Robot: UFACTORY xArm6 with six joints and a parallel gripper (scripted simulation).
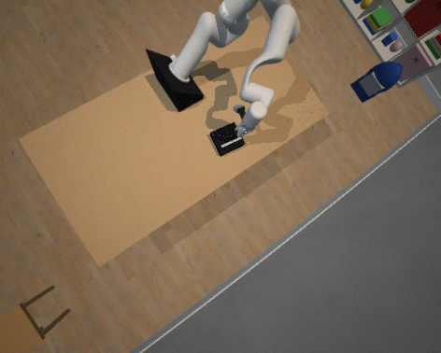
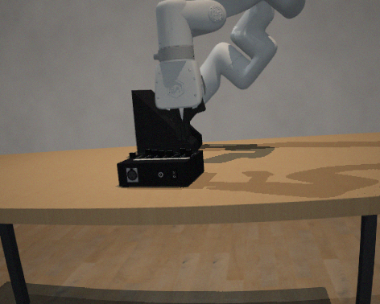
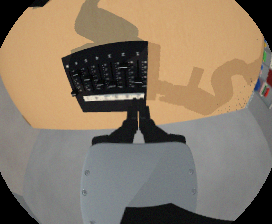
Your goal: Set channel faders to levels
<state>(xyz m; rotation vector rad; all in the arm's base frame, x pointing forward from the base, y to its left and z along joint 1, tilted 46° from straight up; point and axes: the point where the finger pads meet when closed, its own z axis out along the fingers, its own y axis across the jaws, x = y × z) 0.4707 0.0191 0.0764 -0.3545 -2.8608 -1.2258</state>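
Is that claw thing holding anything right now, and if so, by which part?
Nothing is held. The gripper is shut with its fingers pressed together, hanging just above the near edge of the lighting desk.

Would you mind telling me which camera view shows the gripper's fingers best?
The wrist view: the gripper shows its two dark fingers pressed together, empty, pointing at the lighting desk. The exterior view shows them only as a dark shape against the black base behind; the top view hides them under the wrist.
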